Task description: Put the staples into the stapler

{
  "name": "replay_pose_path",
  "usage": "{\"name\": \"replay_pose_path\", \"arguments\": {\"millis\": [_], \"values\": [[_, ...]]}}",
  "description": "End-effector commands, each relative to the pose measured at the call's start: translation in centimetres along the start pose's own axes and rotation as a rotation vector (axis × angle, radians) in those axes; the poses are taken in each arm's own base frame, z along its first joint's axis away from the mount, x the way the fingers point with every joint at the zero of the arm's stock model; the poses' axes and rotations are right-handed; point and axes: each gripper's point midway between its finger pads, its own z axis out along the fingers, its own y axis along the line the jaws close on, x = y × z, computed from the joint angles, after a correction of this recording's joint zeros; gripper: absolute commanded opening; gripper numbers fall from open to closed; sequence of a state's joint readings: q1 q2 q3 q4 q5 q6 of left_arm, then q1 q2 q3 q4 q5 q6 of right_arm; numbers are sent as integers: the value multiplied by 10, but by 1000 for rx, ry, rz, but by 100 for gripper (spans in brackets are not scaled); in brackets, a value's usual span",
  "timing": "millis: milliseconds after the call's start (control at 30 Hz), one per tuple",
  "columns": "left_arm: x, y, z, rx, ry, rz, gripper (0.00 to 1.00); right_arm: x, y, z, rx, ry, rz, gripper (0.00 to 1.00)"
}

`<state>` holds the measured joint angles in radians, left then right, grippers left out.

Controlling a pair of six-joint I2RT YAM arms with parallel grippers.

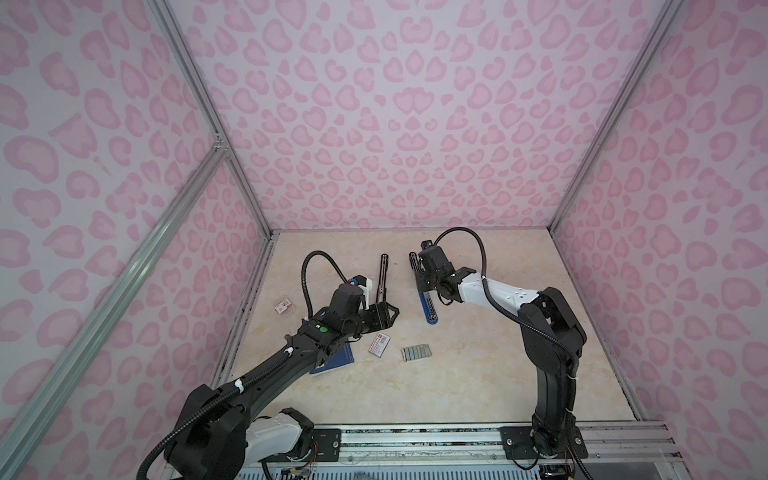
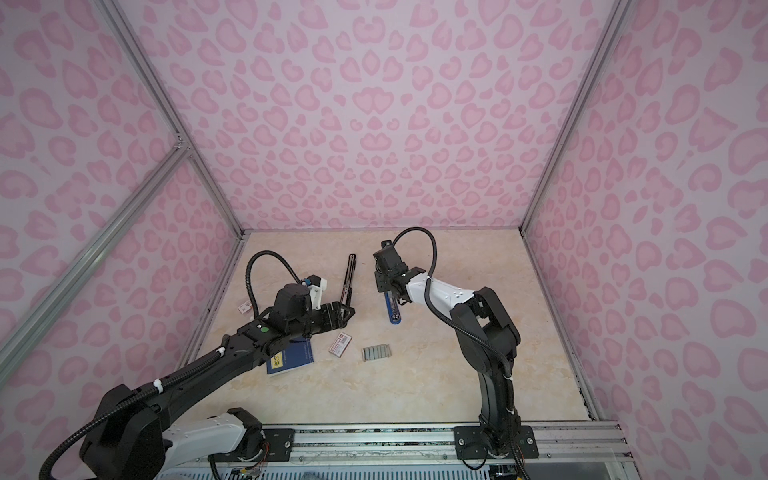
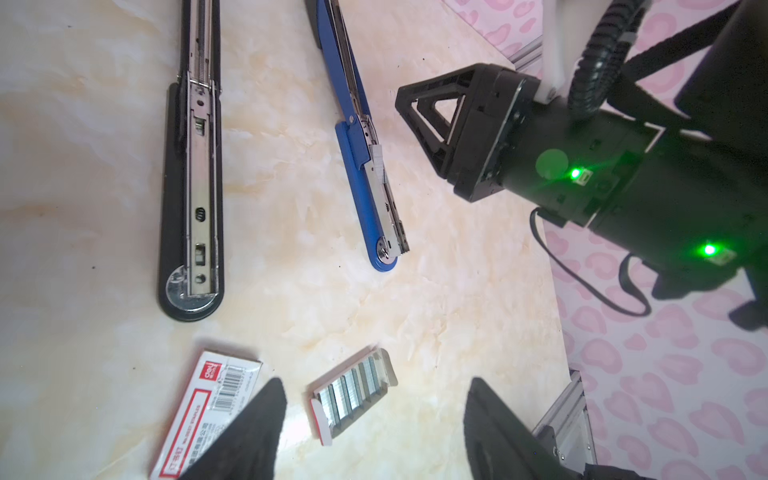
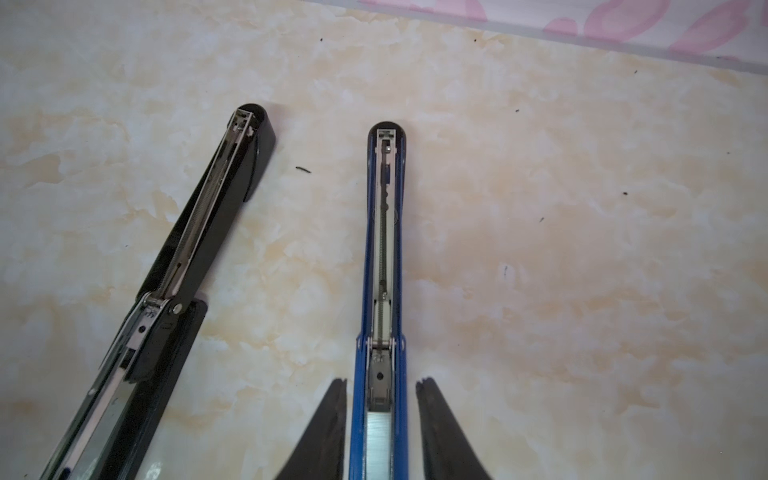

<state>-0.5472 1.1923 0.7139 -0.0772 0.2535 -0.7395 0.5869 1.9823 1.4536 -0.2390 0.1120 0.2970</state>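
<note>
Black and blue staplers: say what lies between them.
Bare tabletop and a tiny dark speck separate black stapler and blue stapler; right wrist view shows it.

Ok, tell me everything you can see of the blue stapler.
The blue stapler lies opened out flat on the marbled table, beside the black stapler. It has a blue body, a silver metal channel, a spring in the lid and a pivot mid-length. What looks like a staple strip sits in the channel. The right gripper straddles it, jaws open.
</note>
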Motion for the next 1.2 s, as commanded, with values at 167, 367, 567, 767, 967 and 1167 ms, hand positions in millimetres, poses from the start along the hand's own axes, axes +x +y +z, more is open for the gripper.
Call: {"name": "replay_pose_path", "arguments": {"millis": [167,367,567,767,967,1167], "values": [[0,4,-2,-12,-12,-2,71,11,8,2,-226,170,-11,29],[-1,2,1,-4,-6,-1,71,15,17,11,-269,217,-10,31],[-2,1,1,-5,-6,0,71,24,26,24,-269,255,-25,32],[0,4,2,-11,-3,-1,71,35,29,31,-255,285,-38,35],[0,4,2,-14,-1,0,71,43,29,31,-244,301,-48,35],[2,6,3,-17,-1,-3,71,46,28,30,-235,300,-48,35]]}}
